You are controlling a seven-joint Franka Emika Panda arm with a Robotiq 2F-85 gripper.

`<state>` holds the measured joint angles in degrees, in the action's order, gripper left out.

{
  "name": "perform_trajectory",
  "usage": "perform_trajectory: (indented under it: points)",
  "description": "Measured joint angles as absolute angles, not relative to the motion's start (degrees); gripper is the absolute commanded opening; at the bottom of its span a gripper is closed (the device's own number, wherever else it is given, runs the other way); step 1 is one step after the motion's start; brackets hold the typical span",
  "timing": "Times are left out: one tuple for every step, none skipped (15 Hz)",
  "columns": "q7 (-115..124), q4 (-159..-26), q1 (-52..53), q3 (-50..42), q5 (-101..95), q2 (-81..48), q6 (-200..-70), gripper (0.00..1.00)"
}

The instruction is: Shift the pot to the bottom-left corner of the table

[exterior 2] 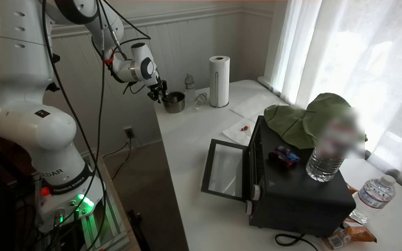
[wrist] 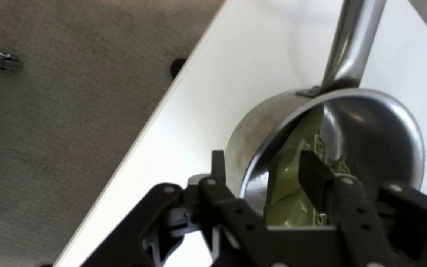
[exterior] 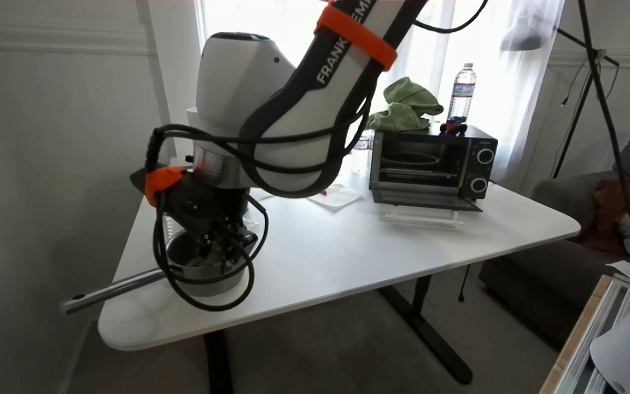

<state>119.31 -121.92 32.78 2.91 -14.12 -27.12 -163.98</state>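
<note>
While the pot point(exterior 2: 174, 105) sits near a corner of the table point(exterior: 326, 249), handle point(exterior: 121, 288) overhanging the edge, the gripper point(wrist: 263, 167) straddles its wall, fingers spread apart, one inside, one outside

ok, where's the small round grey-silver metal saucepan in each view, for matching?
In an exterior view: saucepan, lower left.
In an exterior view: saucepan, just left of centre, above mid-height.
In the wrist view: saucepan, right of centre.
Shared landmark: black two-fingered hand, at its rim.
</note>
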Motion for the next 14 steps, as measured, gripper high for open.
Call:
perform_trajectory:
  points:
    - [115.1,-122.1,29.8,6.6,-12.6,-26.1,-162.1,0.95]
    - [110.8,-122.4,26.4,10.6,-11.1,-24.8,-159.9,0.99]
    - [106.5,-122.6,22.9,14.5,-9.5,-23.1,-156.3,1.0]
    - [102.2,-122.8,19.4,18.0,-8.1,-21.2,-152.3,1.0]
    - [98.1,-122.8,16.4,20.7,-7.0,-19.0,-147.7,1.0]
    - [93.8,-122.7,13.9,22.4,-6.0,-16.5,-142.6,1.0]
    - [89.7,-122.7,12.0,22.9,-5.4,-13.9,-137.5,1.0]
    - [85.6,-122.7,10.3,22.9,-5.0,-11.4,-132.2,1.0]
    - [81.3,-122.5,8.7,22.8,-4.7,-9.0,-127.3,1.0]
    - [76.8,-122.2,6.7,23.1,-4.6,-6.9,-123.2,1.0]
    - [72.6,-121.9,4.9,23.0,-3.9,-5.1,-120.3,1.0]
    - [69.2,-121.7,3.6,22.7,-3.0,-3.5,-118.4,1.0]
    - [67.4,-121.7,2.9,22.5,-2.6,-2.5,-117.6,1.0]
    - [66.7,-121.7,2.7,22.4,-2.4,-2.1,-117.3,1.0]
